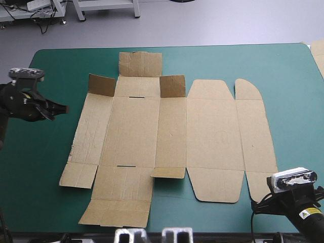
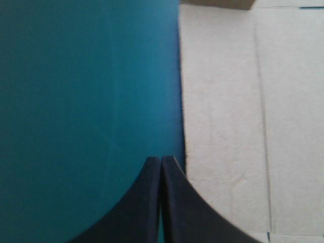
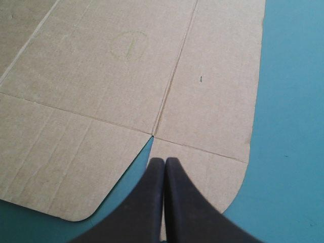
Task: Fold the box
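The brown box (image 1: 172, 136) lies as a flat cut sheet across the middle of the teal-green table, with two small flaps standing up at its far side. My left gripper (image 1: 64, 108) hovers shut over bare cover just off the sheet's left edge; in the left wrist view its tips (image 2: 161, 160) meet beside the box (image 2: 243, 126). My right gripper (image 1: 267, 198) is at the near right corner, plainly visible in the high view. In the right wrist view it (image 3: 165, 161) is shut, pointing over the rounded near-right flap of the box (image 3: 101, 76), at the notch between two flaps.
A piece of more brown board (image 1: 318, 53) shows at the table's far right edge. Bare teal-green cover (image 1: 45, 162) lies left of the sheet and to its right (image 1: 296, 121). The table's near edge runs just below the box's near flaps.
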Robot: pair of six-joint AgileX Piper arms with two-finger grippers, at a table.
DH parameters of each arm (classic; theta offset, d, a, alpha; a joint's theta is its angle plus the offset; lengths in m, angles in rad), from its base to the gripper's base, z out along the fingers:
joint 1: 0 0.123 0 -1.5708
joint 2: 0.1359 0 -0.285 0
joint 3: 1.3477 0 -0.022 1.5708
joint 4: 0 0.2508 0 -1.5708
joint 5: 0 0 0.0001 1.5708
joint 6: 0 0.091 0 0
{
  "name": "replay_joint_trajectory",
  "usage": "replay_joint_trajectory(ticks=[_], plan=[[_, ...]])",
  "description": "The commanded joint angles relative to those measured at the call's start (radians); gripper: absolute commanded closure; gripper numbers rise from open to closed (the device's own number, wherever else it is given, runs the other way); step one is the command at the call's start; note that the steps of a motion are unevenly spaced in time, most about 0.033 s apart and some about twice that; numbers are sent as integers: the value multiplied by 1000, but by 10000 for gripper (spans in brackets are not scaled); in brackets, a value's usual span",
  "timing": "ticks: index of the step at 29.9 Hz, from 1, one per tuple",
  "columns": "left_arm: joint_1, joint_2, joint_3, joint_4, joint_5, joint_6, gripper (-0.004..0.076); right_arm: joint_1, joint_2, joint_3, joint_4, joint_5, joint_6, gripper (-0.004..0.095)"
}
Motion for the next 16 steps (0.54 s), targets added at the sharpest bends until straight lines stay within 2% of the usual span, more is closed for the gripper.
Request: replay_joint_trajectory(ticks=[1, 6, 16], plan=[[167, -8, -37, -107, 36, 49, 731, -1, 12, -26, 17, -57, -19, 921], [343, 28, -36, -332, 55, 78, 731, -1, 12, -26, 16, -55, -19, 921], [359, 83, -36, -316, 83, 66, 724, -1, 12, -26, 20, -55, -19, 921]])
